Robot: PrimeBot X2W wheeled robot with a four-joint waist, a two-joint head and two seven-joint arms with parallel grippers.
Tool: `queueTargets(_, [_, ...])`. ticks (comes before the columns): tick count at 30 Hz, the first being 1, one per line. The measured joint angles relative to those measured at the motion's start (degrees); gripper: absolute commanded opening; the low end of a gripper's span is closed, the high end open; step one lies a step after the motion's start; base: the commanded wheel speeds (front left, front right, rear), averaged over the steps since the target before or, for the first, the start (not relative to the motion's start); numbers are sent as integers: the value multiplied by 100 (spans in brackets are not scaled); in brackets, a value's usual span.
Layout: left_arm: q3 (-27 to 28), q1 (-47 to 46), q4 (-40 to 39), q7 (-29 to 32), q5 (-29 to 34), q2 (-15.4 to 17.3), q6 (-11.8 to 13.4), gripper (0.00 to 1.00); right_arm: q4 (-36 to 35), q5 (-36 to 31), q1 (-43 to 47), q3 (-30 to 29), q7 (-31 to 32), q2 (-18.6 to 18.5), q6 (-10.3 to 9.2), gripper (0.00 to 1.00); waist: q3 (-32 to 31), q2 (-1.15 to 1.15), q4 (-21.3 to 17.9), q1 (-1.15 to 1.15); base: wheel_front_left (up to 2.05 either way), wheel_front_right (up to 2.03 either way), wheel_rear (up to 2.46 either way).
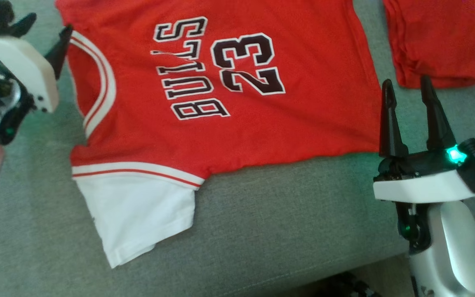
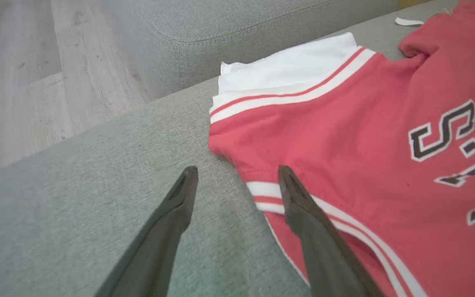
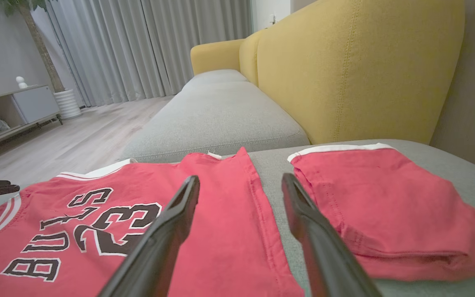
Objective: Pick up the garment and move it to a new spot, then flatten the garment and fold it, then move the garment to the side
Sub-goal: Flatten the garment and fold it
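Meanwhile, a red Bulls jersey (image 1: 221,103) lies spread face up on the grey sofa seat (image 1: 283,214), with both grippers empty beside it. The left gripper (image 2: 237,170) stands with jaws apart at the striped collar, and the right gripper (image 1: 406,82) with jaws apart just off the hem.

Risks ahead: a pinch that takes only the top layer would let the back sag and spoil the fold. The right fingers, close to a folded red garment (image 1: 443,41), could snag it too. The white sleeve (image 1: 138,214) near the seat's front edge could drag off.

Count: two red garments, one printed and one folded; two grippers; four dark fingers.
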Motion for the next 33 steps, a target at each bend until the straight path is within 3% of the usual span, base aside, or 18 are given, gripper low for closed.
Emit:
queueTargets(7, [-291, -341, 215, 37, -486, -12, 0, 100, -1, -13, -90, 59, -16, 0, 0, 100, 280, 0, -163, -1, 0, 0, 0])
queueTargets(12, [-559, -594, 343, 454, -826, 9, 0, 100, -11, -2, -140, 126, -18, 0, 0, 100, 435, 0, -247, -2, 0, 0, 0])
queueTargets(13, [-597, -698, 364, 617, -884, 22, 0, 90, -37, 9, -183, 124, -18, 0, 0, 100, 462, 0, -262, -2, 0, 0, 0])
queueTargets(14, [-644, -797, 381, 754, -925, 35, 0, 33, -65, 12, -226, 123, -18, 0, 0, 100, 486, 0, -273, -2, 0, 0, 0])
queueTargets(15, [-725, -890, 383, 828, -943, 58, 0, 0, -79, 12, -265, 123, -18, 0, 0, 100, 506, 0, -282, -1, 0, 0, 0])
queueTargets(18, [-773, -1009, 455, 717, -907, 109, -4, 0, -127, 12, -311, 121, -19, 0, 0, 100, 555, 0, -302, -2, 0, 0, 0])
queueTargets(21, [-781, -1036, 621, 16, -599, 110, 41, 0, -133, 12, -307, 121, -19, 0, 0, 100, 588, 0, -315, -1, 0, 0, 0])
queueTargets(28, [-676, -1710, 1154, -1885, 25, 65, 545, 0, -136, 12, -308, 146, -25, 0, 0, 100, 601, 0, -337, -1, 0, 0, 0])
queueTargets(32, [-565, -2014, 1521, -2364, 136, -92, 706, 0, -135, 12, -308, 169, -26, 0, 0, 100, 592, 0, -341, -1, 0, 0, 0])
queueTargets(33, [-575, -2035, 1619, -2424, 178, -152, 709, 71, -133, 12, -308, 166, -26, 0, 0, 100, 587, 0, -334, -1, 0, 0, 0])
